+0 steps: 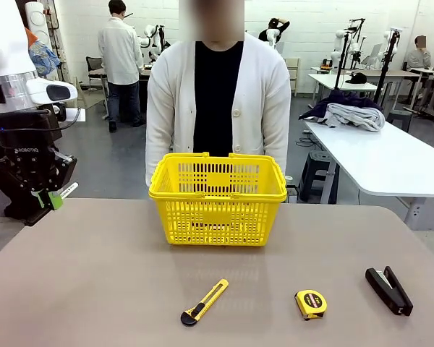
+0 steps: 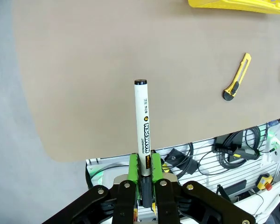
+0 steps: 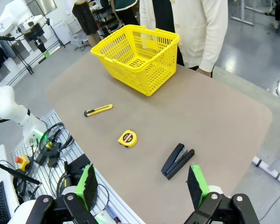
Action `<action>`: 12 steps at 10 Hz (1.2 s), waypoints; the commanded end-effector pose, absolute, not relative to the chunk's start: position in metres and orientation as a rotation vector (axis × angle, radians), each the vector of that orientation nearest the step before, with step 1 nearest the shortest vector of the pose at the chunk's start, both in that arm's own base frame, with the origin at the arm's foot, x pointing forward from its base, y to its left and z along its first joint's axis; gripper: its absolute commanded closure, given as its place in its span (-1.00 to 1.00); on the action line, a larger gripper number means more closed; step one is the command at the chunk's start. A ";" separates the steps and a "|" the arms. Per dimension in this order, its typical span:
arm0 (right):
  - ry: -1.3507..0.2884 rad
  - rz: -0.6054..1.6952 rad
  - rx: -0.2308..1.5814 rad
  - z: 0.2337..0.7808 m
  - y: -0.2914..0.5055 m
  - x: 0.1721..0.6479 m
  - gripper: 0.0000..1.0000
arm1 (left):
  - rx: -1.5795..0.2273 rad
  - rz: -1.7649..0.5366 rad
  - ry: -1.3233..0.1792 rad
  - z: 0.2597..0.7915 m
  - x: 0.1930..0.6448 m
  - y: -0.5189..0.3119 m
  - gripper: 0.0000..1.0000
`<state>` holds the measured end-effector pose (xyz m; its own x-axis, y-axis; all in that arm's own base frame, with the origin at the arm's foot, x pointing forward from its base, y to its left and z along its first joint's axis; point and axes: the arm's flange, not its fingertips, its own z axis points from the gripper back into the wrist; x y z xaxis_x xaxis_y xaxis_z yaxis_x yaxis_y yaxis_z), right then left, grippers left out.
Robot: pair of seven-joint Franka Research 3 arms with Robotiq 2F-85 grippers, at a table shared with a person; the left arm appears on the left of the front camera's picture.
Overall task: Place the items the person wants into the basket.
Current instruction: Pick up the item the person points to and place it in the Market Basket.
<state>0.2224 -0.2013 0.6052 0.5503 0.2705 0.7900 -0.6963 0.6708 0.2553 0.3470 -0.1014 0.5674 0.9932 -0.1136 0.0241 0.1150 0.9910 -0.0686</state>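
My left gripper (image 1: pixel 49 196) hangs above the table's far left edge, shut on the white marker with the black cap (image 2: pixel 142 123), which sticks straight out between the green pads (image 2: pixel 134 170). The yellow basket (image 1: pixel 217 199) stands at the far middle, just in front of the person in the white cardigan (image 1: pixel 217 94). At the near right lies the black stapler (image 1: pixel 389 290), closed and flat. My right gripper (image 3: pixel 142 186) is open high above the table's right side, with the stapler (image 3: pixel 177 160) below and just beyond its fingers.
A yellow-and-black utility knife (image 1: pixel 205 302) and a yellow tape measure (image 1: pixel 310 303) lie along the near edge between basket and stapler. Cables and control boxes (image 3: pixel 49 144) sit below the table's near side. The person's arms hang at their sides.
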 end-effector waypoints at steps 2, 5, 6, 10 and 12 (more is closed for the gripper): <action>-0.813 0.626 0.620 0.607 -0.202 0.223 -1.00 | -0.066 -0.115 -0.020 0.566 0.347 -0.100 1.00; -0.813 0.626 0.620 0.607 -0.202 0.223 -1.00 | -0.070 -0.114 -0.020 0.567 0.347 -0.101 0.75; -0.813 0.626 0.620 0.607 -0.202 0.223 -1.00 | 0.003 -0.249 -0.074 0.588 0.371 -0.128 0.75; -0.813 0.626 0.620 0.607 -0.202 0.223 -1.00 | 0.153 -0.534 -0.118 0.620 0.462 -0.213 0.75; -0.813 0.626 0.620 0.607 -0.202 0.223 -1.00 | 0.137 -0.736 -0.175 0.622 0.495 -0.251 0.75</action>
<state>0.2219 -0.2015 0.6059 0.5498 0.2707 0.7902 -0.6961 0.6714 0.2543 0.4810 -0.2433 0.6113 0.7963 -0.5984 0.0887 0.5798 0.7967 0.1705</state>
